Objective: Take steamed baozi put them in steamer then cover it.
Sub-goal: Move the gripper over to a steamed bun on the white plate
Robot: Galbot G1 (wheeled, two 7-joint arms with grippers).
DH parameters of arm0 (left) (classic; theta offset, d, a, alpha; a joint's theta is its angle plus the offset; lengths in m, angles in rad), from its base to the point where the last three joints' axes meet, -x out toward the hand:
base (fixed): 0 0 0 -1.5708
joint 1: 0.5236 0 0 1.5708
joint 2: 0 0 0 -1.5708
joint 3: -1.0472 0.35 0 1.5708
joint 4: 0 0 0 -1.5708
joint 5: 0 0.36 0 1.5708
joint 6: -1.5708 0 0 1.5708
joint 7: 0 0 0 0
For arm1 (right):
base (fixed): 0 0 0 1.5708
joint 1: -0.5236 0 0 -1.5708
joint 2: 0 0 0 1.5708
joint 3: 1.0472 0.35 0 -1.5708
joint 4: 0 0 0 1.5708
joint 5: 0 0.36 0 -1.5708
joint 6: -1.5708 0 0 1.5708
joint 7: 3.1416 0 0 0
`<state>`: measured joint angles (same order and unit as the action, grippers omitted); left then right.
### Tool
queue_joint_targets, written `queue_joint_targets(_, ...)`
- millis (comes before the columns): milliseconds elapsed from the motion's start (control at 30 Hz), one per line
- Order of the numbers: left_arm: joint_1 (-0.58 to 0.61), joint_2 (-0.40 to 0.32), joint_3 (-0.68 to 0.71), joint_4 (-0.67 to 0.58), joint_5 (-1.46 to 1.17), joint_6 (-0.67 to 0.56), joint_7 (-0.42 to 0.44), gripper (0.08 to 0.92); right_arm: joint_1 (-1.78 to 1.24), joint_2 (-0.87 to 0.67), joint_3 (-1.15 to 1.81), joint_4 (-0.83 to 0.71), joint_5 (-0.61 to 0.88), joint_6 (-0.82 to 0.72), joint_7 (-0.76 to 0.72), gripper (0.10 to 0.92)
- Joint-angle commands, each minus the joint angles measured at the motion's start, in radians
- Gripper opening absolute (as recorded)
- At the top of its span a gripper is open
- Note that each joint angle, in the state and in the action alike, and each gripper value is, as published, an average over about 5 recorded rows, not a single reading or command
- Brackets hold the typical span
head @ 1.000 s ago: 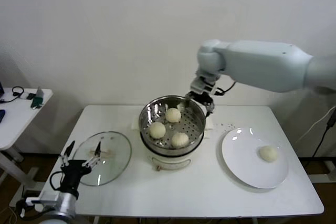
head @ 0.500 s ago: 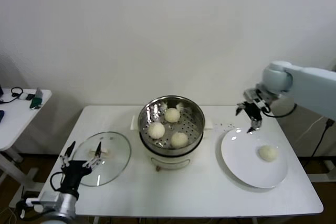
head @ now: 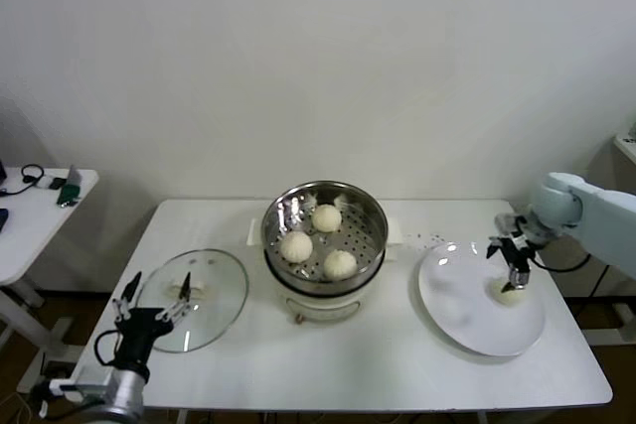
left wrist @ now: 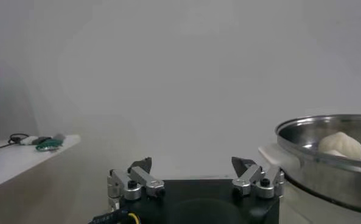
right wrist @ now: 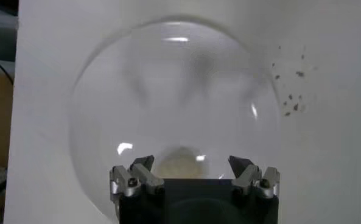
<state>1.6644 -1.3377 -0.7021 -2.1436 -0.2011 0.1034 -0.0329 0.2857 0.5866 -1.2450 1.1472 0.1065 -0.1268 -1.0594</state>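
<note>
Three buns are already sitting in the steamer, and the right gripper is hovering wide open over the last bun on the plate right of it, while the lid is lying left of the steamer by the idle, open left gripper.

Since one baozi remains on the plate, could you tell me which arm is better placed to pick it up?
The right. Its gripper hangs open directly above the last baozi on the plate, while the left gripper waits by the cover.
</note>
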Motion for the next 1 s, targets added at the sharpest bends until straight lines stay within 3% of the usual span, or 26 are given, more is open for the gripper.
queue_joint_targets(33, -0.001, -0.007, 0.005, 0.002, 0.015, 0.001, 0.001, 0.823, -0.188, -0.015, 0.174, -0.115, -0.09, 0.005, 0.002, 0.823)
queue_joint_targets(867, 0.016, -0.015, -0.004, -0.002, 0.02, -0.004, 0.0, 0.823, -0.204, 0.072, 0.209, -0.21, -0.121, 0.056, -0.031, 0.822)
queue_joint_targets(1000, 0.018, -0.015, -0.006, -0.006, 0.02, -0.004, 0.0, 0.823, -0.201, 0.069, 0.209, -0.212, -0.118, 0.062, -0.038, 0.789)
